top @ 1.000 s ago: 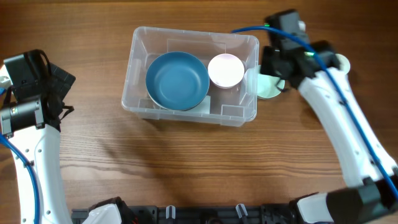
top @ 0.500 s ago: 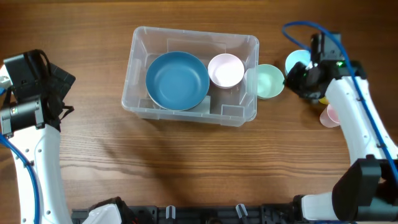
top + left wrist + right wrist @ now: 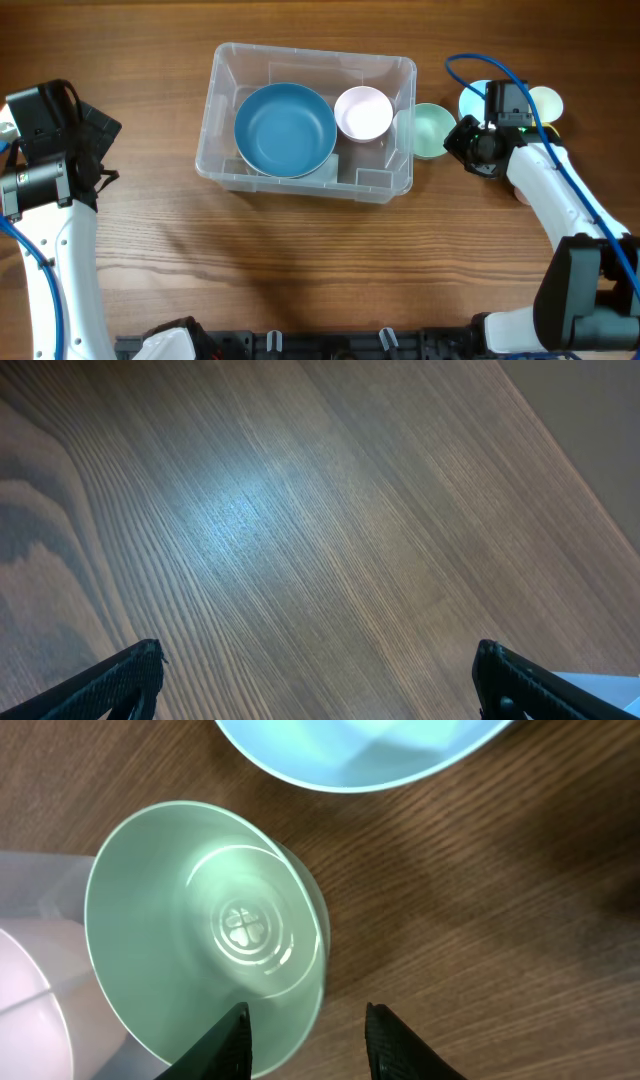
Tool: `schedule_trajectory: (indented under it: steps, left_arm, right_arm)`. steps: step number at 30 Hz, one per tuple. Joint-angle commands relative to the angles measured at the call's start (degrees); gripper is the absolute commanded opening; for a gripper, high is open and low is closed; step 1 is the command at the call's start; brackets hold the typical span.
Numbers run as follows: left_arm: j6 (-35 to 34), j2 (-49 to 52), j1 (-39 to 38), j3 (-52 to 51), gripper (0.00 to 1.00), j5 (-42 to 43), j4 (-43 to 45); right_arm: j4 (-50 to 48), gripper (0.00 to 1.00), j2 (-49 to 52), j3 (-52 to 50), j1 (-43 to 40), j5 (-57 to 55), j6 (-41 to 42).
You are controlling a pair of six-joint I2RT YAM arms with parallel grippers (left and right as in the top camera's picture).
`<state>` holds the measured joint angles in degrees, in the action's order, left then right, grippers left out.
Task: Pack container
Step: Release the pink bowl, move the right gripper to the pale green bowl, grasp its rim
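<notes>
The brown wooden counter [image 3: 300, 260] fills the whole view from above. The big clear plastic container [image 3: 300, 62] sits on it, near the far side and a bit left of the middle.

Two arms reach in, one from each side. The left arm is far from the container, at the left edge of the counter. Its claw [image 3: 318, 655] is open as wide as it goes. It holds nothing, and there is only bare wood under it.

The big round dark blue bowl [image 3: 285, 128] lies in the left part of the container. The small round pale pink bowl [image 3: 363, 112] sits just beside it, in the right part.

The round light green bowl [image 3: 430, 130] is outside the container, right beside its right end. The right claw [image 3: 455, 140] is at this bowl. In the right wrist view its two black fingers [image 3: 235, 1040] stand partly open. The green bowl's rim is between them, with one finger over the bowl and one over the wood. It does not have a tight hold on the bowl.

A round light blue bowl [image 3: 475, 100] sits just behind the right claw. A small pale cream bowl [image 3: 545, 100] is to the right of that one.
</notes>
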<state>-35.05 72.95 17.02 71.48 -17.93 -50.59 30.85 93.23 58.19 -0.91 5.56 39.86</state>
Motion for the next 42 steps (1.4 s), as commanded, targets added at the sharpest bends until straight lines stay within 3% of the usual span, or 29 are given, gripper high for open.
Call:
schedule_trajectory:
  steps: [1, 7, 11, 15, 29, 31, 36, 42]
  left_arm:
    - [0.07, -0.09, 0.37, 0.63, 1.0, 0.13, 0.13]
    - [0.07, -0.09, 0.37, 0.66, 1.0, 0.13, 0.13]
    - [0.07, -0.09, 0.37, 0.66, 1.0, 0.13, 0.13]
    - [0.07, -0.09, 0.37, 0.66, 1.0, 0.11, 0.13]
    - [0.07, -0.09, 0.37, 0.66, 1.0, 0.13, 0.13]
    - [0.07, -0.09, 0.37, 0.66, 1.0, 0.13, 0.13]
    - [0.07, -0.09, 0.37, 0.66, 1.0, 0.11, 0.13]
    - [0.07, -0.09, 0.37, 0.66, 1.0, 0.11, 0.13]
  right_arm:
    - [-1.33, 0.38, 2.54, -0.52, 0.52, 0.96, 0.83]
    - [-3.43, 0.38, 8.37, -0.52, 0.52, 2.73, 0.74]
    - [-3.96, 0.12, 9.07, -0.37, 0.52, 3.67, 0.55]
    - [-2.86, 0.1, 7.32, -0.35, 0.52, 3.96, -1.4]
    - [9.33, 0.08, -21.07, 0.63, 0.5, -10.03, -8.24]
    - [10.12, 0.11, -22.77, 0.63, 0.5, -10.25, -8.26]
    - [10.19, 0.43, -18.58, -0.09, 0.5, -10.47, -4.68]
    - [3.67, 0.43, -3.3, -0.59, 0.5, -4.15, -3.93]
